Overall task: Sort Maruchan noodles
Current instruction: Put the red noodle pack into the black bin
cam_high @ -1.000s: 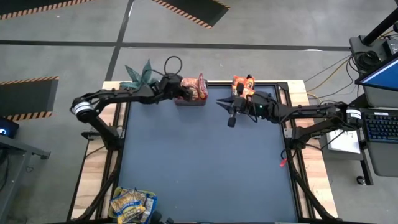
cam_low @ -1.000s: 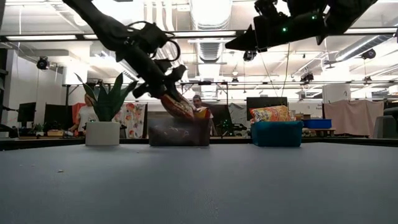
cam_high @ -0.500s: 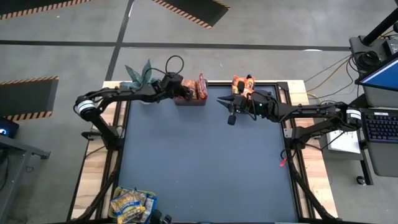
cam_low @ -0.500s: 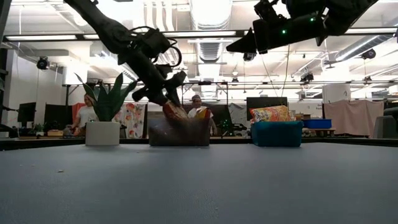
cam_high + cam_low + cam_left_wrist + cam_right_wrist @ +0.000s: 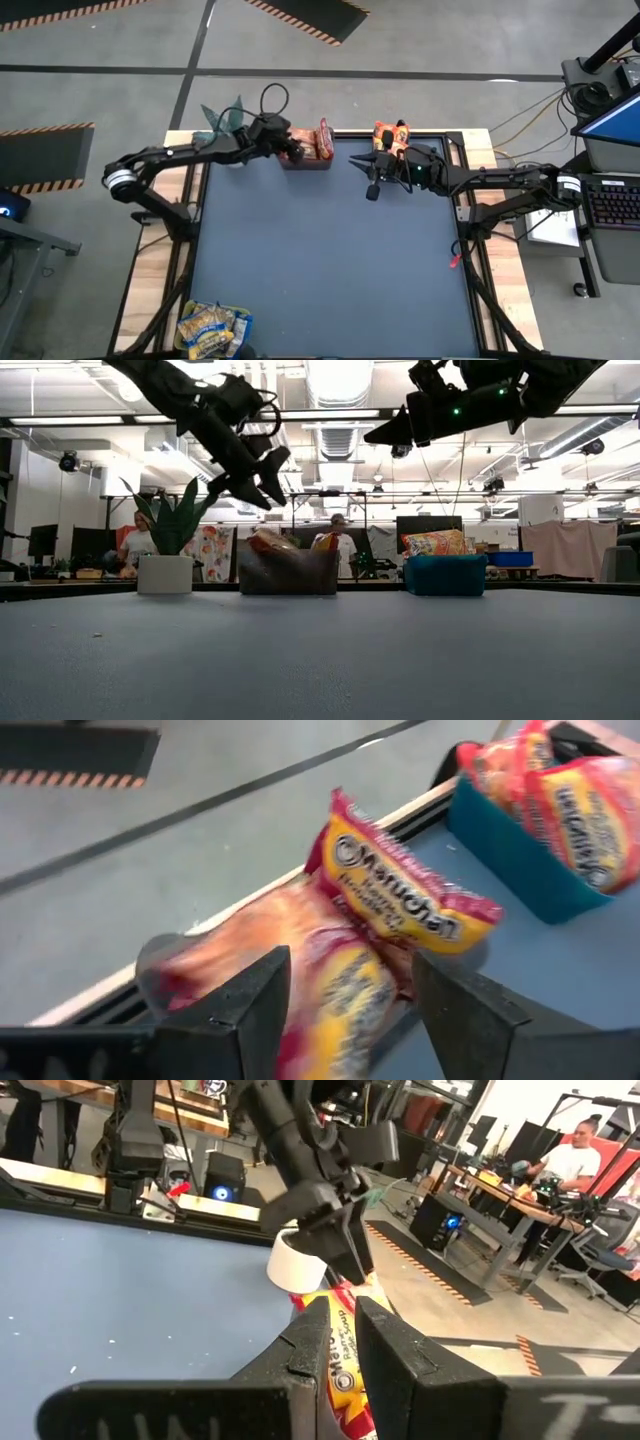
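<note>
Sorting ramen, maybe two thirds done by my guess.

Red-pink packets (image 5: 322, 139) sat in the dark bin (image 5: 287, 578) at 12 o'clock, one standing on edge with its long axis running 12 to 6. Orange packets (image 5: 391, 133) filled the teal bin (image 5: 445, 576) around 1. Yellow packets (image 5: 212, 328) at 7 sat in their own bin. My left gripper (image 5: 297, 152) hovered over the dark bin, spread wide and empty. My right gripper (image 5: 358, 162), nearly closed and empty, waited beside teal.

Red-pink packets (image 5: 400, 900), teal bin (image 5: 520, 860)
</note>
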Available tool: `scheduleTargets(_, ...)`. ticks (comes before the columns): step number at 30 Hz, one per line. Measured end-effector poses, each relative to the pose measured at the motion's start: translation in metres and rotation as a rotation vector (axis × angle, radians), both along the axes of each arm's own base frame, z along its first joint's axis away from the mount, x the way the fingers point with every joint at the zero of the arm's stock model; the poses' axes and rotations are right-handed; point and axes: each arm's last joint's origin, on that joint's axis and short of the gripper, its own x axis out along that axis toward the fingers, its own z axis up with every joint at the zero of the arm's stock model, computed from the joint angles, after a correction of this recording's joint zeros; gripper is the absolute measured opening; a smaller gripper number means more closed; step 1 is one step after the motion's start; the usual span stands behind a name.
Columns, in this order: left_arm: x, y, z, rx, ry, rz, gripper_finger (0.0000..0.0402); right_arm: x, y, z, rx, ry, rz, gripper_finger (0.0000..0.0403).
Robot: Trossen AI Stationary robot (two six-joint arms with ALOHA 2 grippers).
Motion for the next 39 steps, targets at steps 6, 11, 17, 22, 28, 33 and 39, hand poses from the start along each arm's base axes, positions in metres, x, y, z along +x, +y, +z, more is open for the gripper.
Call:
scheduleTargets(6, 0.012, -0.011, -0.007, 0.023, 0.036, -0.059, 0.0172, 0.000, 0.000, 0.000, -0.007, 0.002, 0.001, 0.0043)
scheduleTargets(11, 0.016, -0.006, -0.026, 0.029, 0.131, 0.007, 0.0148, 0.000, 0.000, 0.000, -0.004, 0.001, 0.000, 0.0043)
scheduleTargets(17, 0.021, -0.002, -0.045, 0.042, 0.210, 0.054, 0.0119, 0.000, 0.000, 0.000, -0.006, 0.001, 0.000, 0.0043)
scheduleTargets(22, 0.024, 0.003, -0.055, 0.076, 0.252, 0.091, 0.0100, 0.000, 0.000, 0.000, -0.009, 0.002, 0.001, 0.0043)
scheduleTargets(28, 0.029, 0.009, -0.056, 0.105, 0.196, 0.100, 0.0082, 0.000, 0.000, 0.000, -0.009, 0.003, 0.001, 0.0043)
scheduleTargets(33, 0.029, 0.009, -0.055, 0.111, 0.200, 0.092, 0.0075, 0.000, 0.000, 0.000, -0.009, 0.003, 0.000, 0.0043)
scheduleTargets(39, 0.029, 0.008, -0.028, 0.146, 0.200, 0.071, 0.0070, 0.000, 0.000, 0.000, -0.010, 0.003, 0.000, 0.0043)
